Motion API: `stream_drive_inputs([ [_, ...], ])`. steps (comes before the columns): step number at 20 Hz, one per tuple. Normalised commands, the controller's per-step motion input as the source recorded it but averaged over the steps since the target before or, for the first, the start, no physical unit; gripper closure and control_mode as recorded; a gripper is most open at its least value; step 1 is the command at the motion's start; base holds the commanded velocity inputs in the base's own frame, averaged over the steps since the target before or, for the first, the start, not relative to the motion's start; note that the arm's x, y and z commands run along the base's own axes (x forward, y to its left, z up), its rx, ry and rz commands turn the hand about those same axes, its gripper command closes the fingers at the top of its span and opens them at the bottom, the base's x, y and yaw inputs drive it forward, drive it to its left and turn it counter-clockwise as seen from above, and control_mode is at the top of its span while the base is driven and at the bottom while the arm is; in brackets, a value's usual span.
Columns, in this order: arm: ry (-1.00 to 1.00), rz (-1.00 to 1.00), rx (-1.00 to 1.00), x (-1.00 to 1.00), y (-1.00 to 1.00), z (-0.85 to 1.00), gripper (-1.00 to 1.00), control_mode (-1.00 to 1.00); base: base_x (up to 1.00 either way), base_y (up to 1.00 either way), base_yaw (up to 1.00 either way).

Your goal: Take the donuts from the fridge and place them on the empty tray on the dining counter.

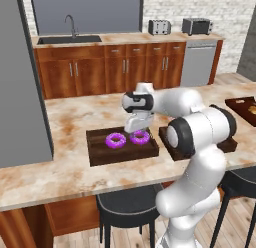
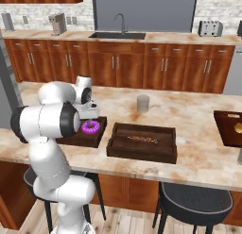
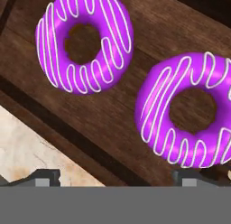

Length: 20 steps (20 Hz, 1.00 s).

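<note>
In the left base view, the two donuts lie side by side on the empty tray (image 1: 100, 154) on the dining counter (image 1: 65, 117). The left donut (image 1: 116, 140) sits clear of the arm. The right donut (image 1: 140, 137) lies directly under the gripper (image 1: 137, 130), whose white body hangs just above it and covers its far edge. The fingers are too small here to judge their spread. A second brown tray (image 1: 170, 144) sits just right of the first, mostly hidden behind the arm's elbow, and a third tray (image 1: 242, 108) with tan food is cut off at the right edge.

In the right base view, the arm's shoulder and elbow hide most of the donut tray. One donut shows just beside the elbow, below the hand; the other cannot be seen apart from it. A grey cup (image 2: 142, 104) stands on the counter beyond a tray holding a thin stick of food.

In the hand view, both donuts rest flat on the tray's wood, apart from each other. The finger tips (image 3: 45, 177) stand wide apart at the bottom, gripping nothing. The nearer donut lies just above the right-hand tip, its right side cut off.
</note>
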Motion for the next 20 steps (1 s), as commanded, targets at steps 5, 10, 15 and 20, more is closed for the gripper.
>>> stream_drive_inputs([
  [5,-0.23,0.0,0.0,-0.95,-0.15,0.67,-1.0,-1.0,0.0,0.0,0.0],
  [10,-0.44,-0.01,0.04,-0.98,-0.49,0.93,-1.0,-1.0,0.0,0.0,0.0],
  [15,-0.29,0.0,0.07,-0.67,-0.43,1.0,-1.0,-1.0,0.0,0.0,0.0],
  [20,-0.29,0.0,0.07,-0.77,-0.35,1.0,-1.0,-1.0,0.0,0.0,0.0],
])
